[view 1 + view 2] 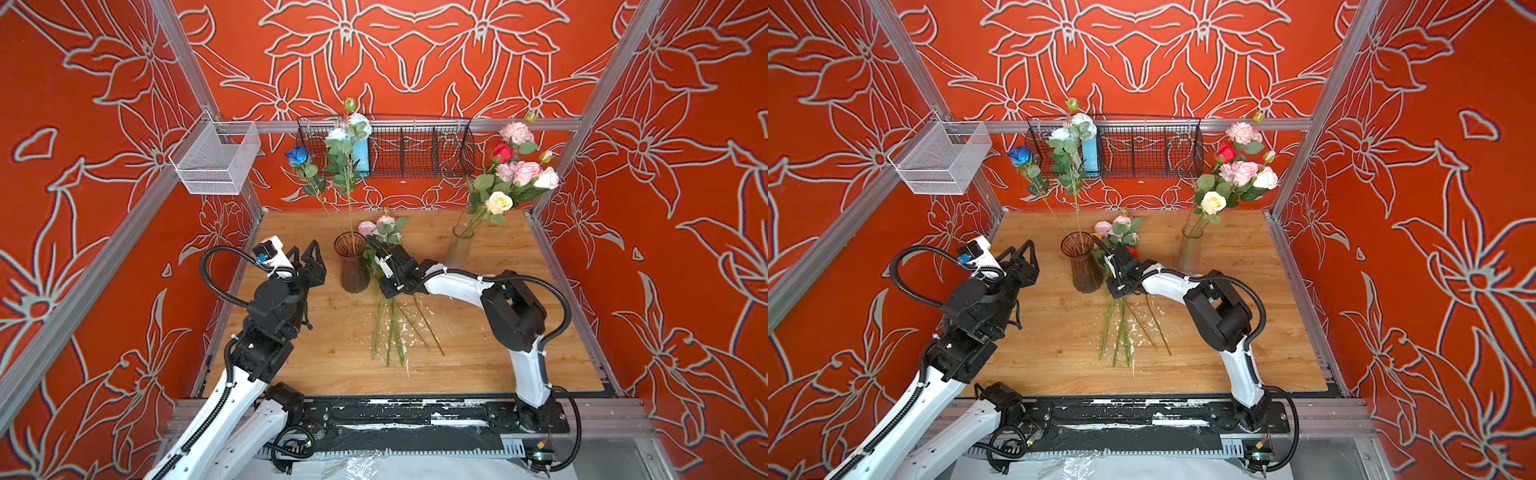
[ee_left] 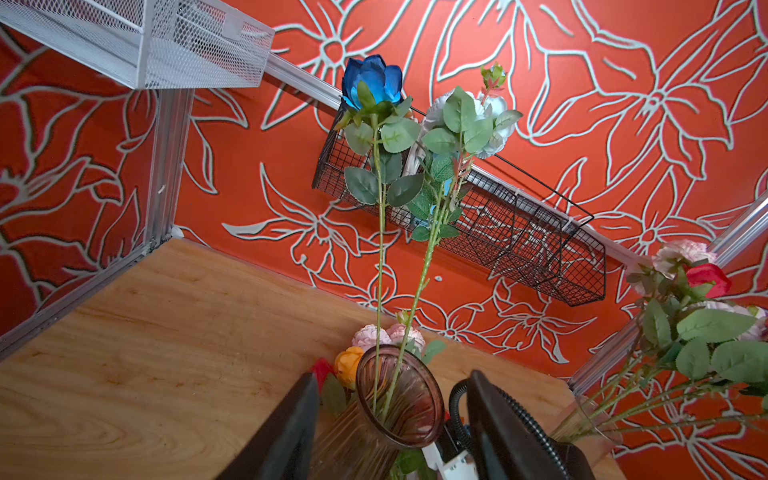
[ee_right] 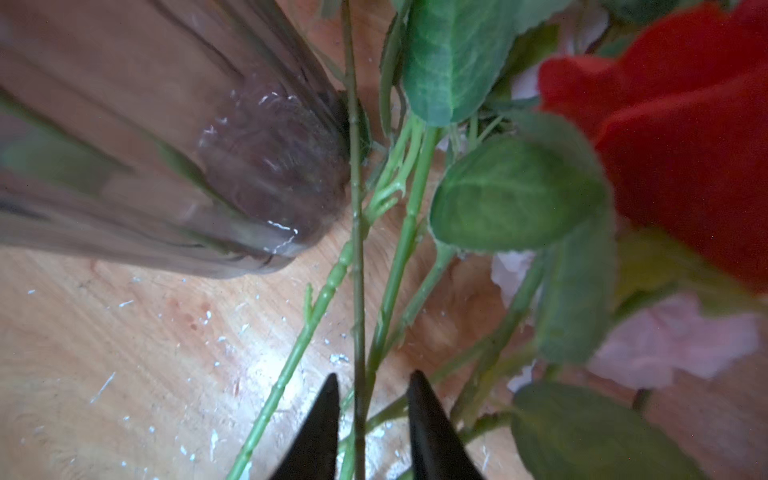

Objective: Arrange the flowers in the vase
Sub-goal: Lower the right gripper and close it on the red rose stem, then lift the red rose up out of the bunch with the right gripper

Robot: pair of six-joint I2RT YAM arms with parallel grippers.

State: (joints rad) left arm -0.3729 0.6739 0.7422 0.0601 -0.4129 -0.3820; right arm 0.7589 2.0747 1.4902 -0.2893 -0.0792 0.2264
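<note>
— How does the right claw stand?

— Parted a little. A thin stem runs through the gap between its black fingertips, and neither tip presses on it. It grips nothing.

— What lies around it?

— The loose flowers lie on the table right beneath that claw. Their green stems fan out behind it, and the blooms lie ahead of its tips. The pink blooms lie farthest out. A red bloom and broad leaves are close by, blurred in the wrist view. A yellow bloom lies among them.

— And the vase?

— The brown vase stands upright just beside the right claw, on the side toward the other arm. Its foot is close against the loose stems, though I cannot tell whether they touch. In it stand a blue rose and a spray of white peonies, both rising high above the rim.

— The left claw?

— Spread wide and empty. The brown vase is just ahead of it, in line with the gap. In both top views it stands apart from the fingers.

— Any other flowers?

— A clear vase stands well apart from the right claw, on the side away from the left arm. It holds a full bunch of pink, red, cream and white blooms.
</note>
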